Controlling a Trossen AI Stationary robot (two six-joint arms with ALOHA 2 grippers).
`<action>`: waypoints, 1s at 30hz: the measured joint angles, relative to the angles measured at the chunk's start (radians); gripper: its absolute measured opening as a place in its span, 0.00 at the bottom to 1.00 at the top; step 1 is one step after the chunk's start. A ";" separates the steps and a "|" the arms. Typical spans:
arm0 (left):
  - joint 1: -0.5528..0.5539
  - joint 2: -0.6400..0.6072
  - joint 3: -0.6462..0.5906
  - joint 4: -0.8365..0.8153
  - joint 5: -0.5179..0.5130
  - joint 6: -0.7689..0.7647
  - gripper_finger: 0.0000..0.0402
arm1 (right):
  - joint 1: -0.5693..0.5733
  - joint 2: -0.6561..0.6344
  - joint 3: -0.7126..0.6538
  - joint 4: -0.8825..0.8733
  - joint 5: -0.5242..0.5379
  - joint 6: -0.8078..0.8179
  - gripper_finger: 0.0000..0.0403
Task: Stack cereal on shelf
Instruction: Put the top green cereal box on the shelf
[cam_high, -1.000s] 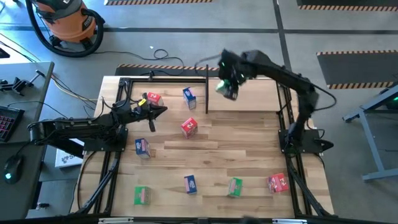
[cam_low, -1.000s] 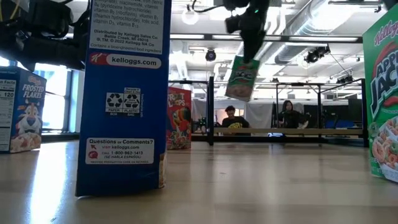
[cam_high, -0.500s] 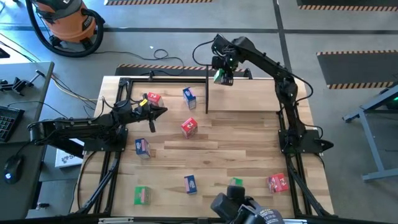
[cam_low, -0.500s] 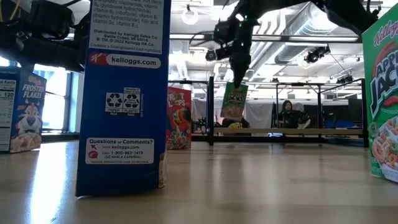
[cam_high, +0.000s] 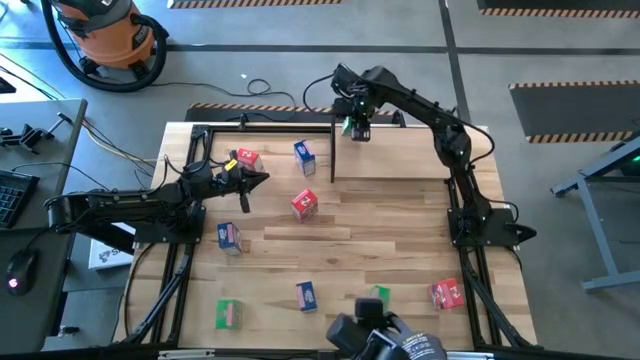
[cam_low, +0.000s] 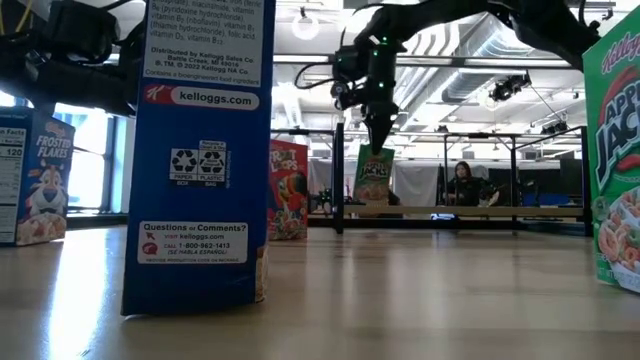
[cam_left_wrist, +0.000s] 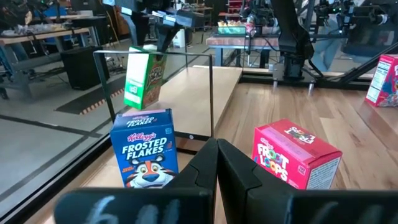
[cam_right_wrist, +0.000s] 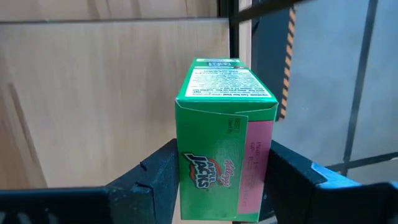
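Green Apple Jacks box (cam_right_wrist: 225, 140) hangs upright at the far edge of the wooden table (cam_high: 400, 215), just beside the shelf's (cam_high: 400, 180) upright post (cam_high: 332, 145). Beyond is grey floor and an orange vacuum (cam_high: 105, 35). Right gripper (cam_high: 354, 122) fingers (cam_right_wrist: 163, 171) press both its sides. Left gripper (cam_high: 255, 178), fingers together, holds nothing near a red box (cam_high: 246, 159)

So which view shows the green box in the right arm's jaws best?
The right wrist view: the green box stands large in the middle, clamped between the right gripper jaws. The low view shows it small, hanging by the shelf post; the left wrist view shows it distant; the high view shows barely a green speck.
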 joint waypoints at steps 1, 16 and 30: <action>0.000 0.000 0.000 0.000 0.000 0.000 0.00 | 0.004 0.000 0.000 0.006 0.001 -0.001 0.45; 0.000 0.000 0.000 0.000 0.009 0.001 0.00 | 0.016 -0.001 0.000 0.041 0.005 0.002 0.51; 0.000 0.000 0.000 -0.001 0.009 0.001 0.00 | 0.030 -0.002 0.047 0.072 0.040 0.004 0.56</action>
